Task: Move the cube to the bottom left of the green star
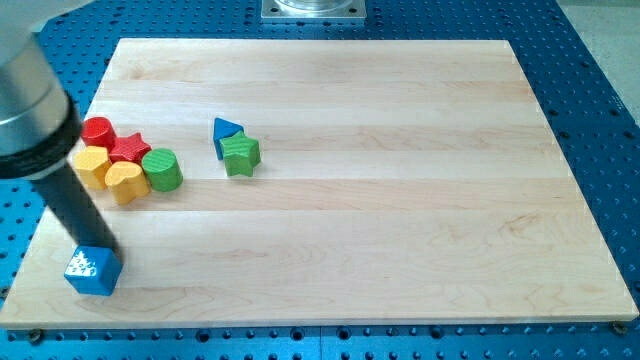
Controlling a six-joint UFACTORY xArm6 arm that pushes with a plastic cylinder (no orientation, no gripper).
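Observation:
The blue cube (pixel 93 271) lies near the board's bottom left corner. My tip (pixel 103 247) rests right against the cube's upper side; the dark rod rises from there to the view's upper left. The green star (pixel 240 155) sits left of the board's middle, far to the upper right of the cube. A blue triangular block (pixel 226 131) touches the star's upper left.
A cluster stands at the board's left: a red cylinder (pixel 97 130), a red star (pixel 129 148), a green cylinder (pixel 161 169), a yellow hexagon-like block (pixel 91 167) and a yellow heart-like block (pixel 126 182). The wooden board (pixel 400 200) lies on a blue perforated table.

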